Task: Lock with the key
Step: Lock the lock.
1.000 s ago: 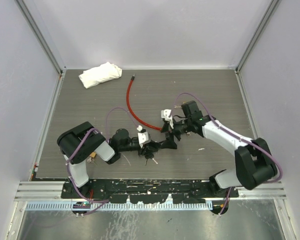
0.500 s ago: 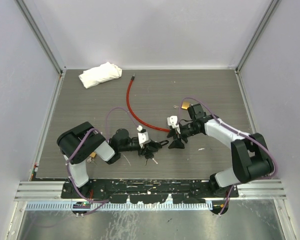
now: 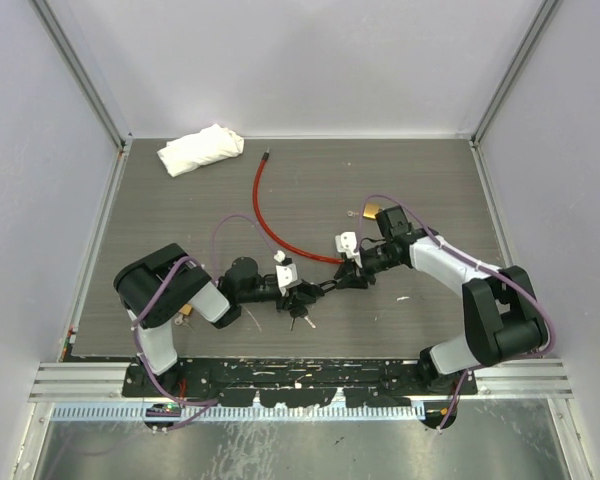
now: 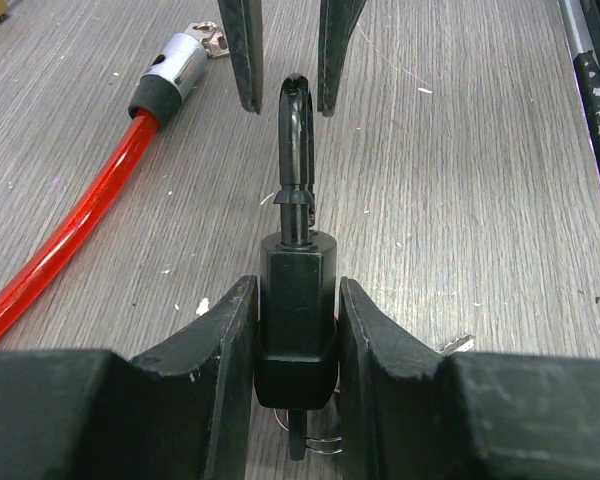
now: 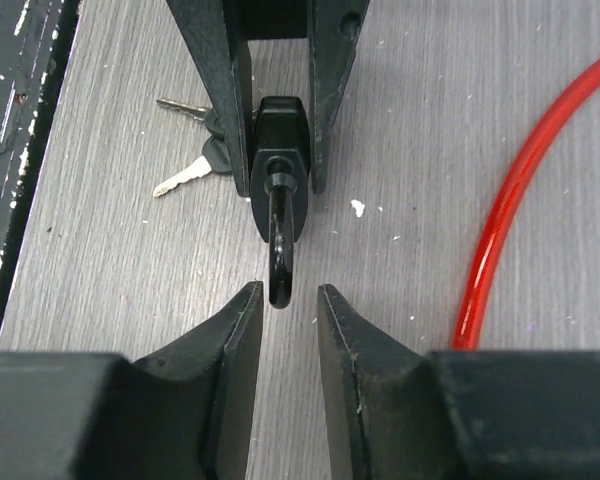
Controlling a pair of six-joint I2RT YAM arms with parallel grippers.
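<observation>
My left gripper (image 4: 295,290) is shut on the black lock body (image 4: 297,300), held flat just above the table. A black shackle sticks out of the lock's front, edge-on, towards my right gripper (image 5: 284,295). The right jaws stand on either side of the shackle's tip (image 5: 280,250) with a narrow gap on each side, so they are open. In the top view the two grippers meet nose to nose, left (image 3: 302,290) and right (image 3: 338,282). Spare silver keys (image 5: 185,180) on a ring lie beside the lock.
A red cable (image 3: 265,215) curves across the table's middle; its metal end (image 4: 175,65) lies left of the right fingers. A white cloth (image 3: 200,148) sits at the back left. A brass-coloured object (image 3: 380,212) lies behind the right arm.
My right gripper has come down and a little right to the shackle, and its jaws have narrowed from wide to a small gap. The left gripper and lock have not moved.
</observation>
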